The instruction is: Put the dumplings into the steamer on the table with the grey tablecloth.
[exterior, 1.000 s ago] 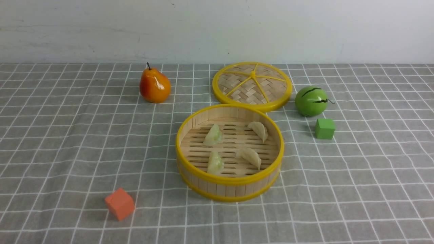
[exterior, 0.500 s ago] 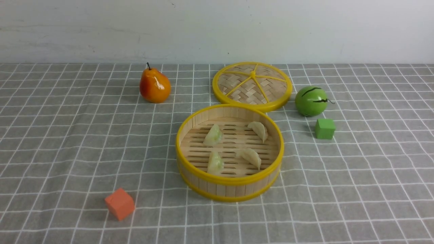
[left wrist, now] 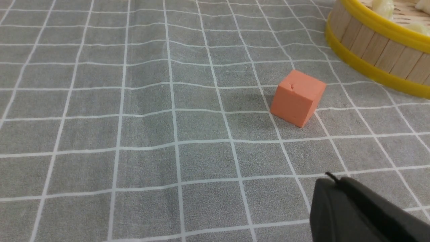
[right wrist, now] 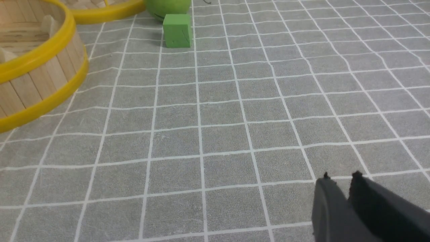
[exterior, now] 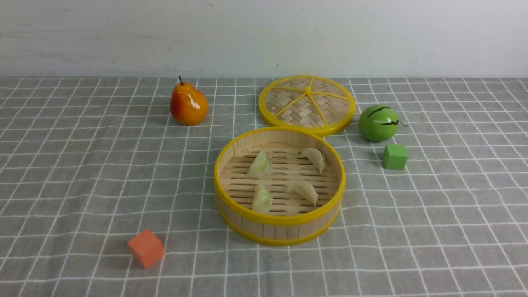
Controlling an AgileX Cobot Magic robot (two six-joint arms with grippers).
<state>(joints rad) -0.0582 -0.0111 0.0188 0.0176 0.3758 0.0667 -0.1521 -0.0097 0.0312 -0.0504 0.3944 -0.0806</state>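
Resting low in frame, left gripper (left wrist: 336,183) is closed, empty; right gripper (right wrist: 341,181) is slightly parted, empty. At centre, four dumplings (exterior: 303,190) lie inside the steamer (exterior: 279,220): probably light, slippery; pinch their plump middles.

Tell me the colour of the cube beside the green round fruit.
Green; the cube shows best in the right wrist view.

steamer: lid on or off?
Off. The steamer sits uncovered with four dumplings visible on its slats; the lid lies flat on the tablecloth behind it.
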